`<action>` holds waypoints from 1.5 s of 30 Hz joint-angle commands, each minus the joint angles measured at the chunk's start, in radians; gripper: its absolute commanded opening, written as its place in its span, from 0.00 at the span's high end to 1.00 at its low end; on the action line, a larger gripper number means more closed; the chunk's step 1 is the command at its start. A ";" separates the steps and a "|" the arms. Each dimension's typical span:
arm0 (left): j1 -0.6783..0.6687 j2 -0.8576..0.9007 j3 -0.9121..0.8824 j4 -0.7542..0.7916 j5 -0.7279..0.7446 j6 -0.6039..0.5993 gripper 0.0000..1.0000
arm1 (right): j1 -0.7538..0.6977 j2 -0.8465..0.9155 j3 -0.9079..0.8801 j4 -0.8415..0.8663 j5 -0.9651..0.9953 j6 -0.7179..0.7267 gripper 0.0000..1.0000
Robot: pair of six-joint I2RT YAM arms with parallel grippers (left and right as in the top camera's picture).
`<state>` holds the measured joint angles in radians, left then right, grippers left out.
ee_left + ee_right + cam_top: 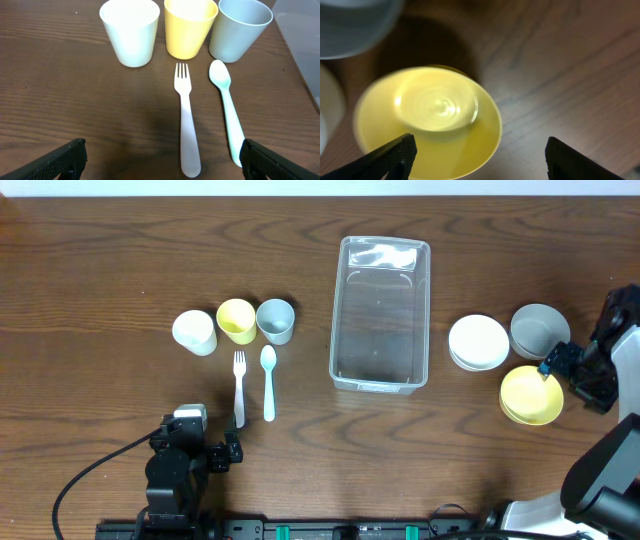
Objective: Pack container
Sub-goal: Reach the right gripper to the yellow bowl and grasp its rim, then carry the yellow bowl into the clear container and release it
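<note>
The clear plastic container (381,314) stands empty at the table's middle back. Left of it stand a white cup (194,333), a yellow cup (236,321) and a grey-blue cup (275,321), with a white fork (239,388) and a pale green spoon (268,383) in front. They also show in the left wrist view: white cup (130,31), yellow cup (190,26), grey-blue cup (240,28), fork (186,121), spoon (226,106). My left gripper (162,162) is open and empty at the near ends of the fork and spoon. My right gripper (480,160) is open over the yellow bowl's (427,129) right rim.
To the right of the container sit a white bowl (478,342), a grey bowl (539,330) and the yellow bowl (530,395). The right arm (600,370) reaches in from the right edge. The left arm (180,465) sits at the front left.
</note>
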<state>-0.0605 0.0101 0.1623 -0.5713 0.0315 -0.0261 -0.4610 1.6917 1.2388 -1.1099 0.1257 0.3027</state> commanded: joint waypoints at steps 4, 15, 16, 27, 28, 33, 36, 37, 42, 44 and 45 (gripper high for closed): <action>0.005 -0.006 -0.012 0.004 0.010 -0.001 0.02 | -0.003 0.010 -0.136 0.083 0.058 0.090 0.21; 0.005 -0.006 -0.012 0.004 0.010 -0.001 0.02 | -0.004 0.005 -0.270 0.175 0.058 0.148 0.99; 0.005 -0.006 -0.012 0.004 0.010 -0.001 0.02 | -0.004 0.000 -0.269 0.165 0.062 0.159 0.99; 0.005 -0.006 -0.012 0.004 0.010 -0.001 0.02 | 0.101 -0.368 -0.211 0.013 0.032 0.190 0.99; 0.005 -0.006 -0.012 0.004 0.010 -0.001 0.02 | 0.129 -0.421 -0.190 -0.007 0.015 0.176 0.99; 0.005 -0.006 -0.012 0.004 0.010 -0.001 0.02 | 0.294 -0.581 -0.070 -0.034 -0.117 0.138 0.99; 0.005 -0.006 -0.012 0.004 0.010 -0.001 0.02 | 0.412 -0.573 0.018 -0.012 -0.204 0.137 0.99; 0.005 -0.006 -0.012 0.004 0.010 -0.001 0.02 | 0.446 -0.555 0.046 -0.005 -0.206 0.137 0.98; 0.005 -0.006 -0.012 0.004 0.010 -0.001 0.02 | 0.570 -0.344 0.203 0.054 -0.209 0.114 0.98; 0.005 -0.006 -0.012 0.004 0.010 -0.001 0.02 | 0.600 -0.229 0.283 0.060 -0.209 0.098 0.98; 0.005 -0.006 -0.012 0.004 0.010 -0.002 0.02 | 0.614 -0.162 0.332 0.060 -0.208 0.085 0.98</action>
<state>-0.0605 0.0101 0.1623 -0.5713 0.0315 -0.0261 0.1154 1.3983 1.4895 -1.0508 -0.0624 0.4313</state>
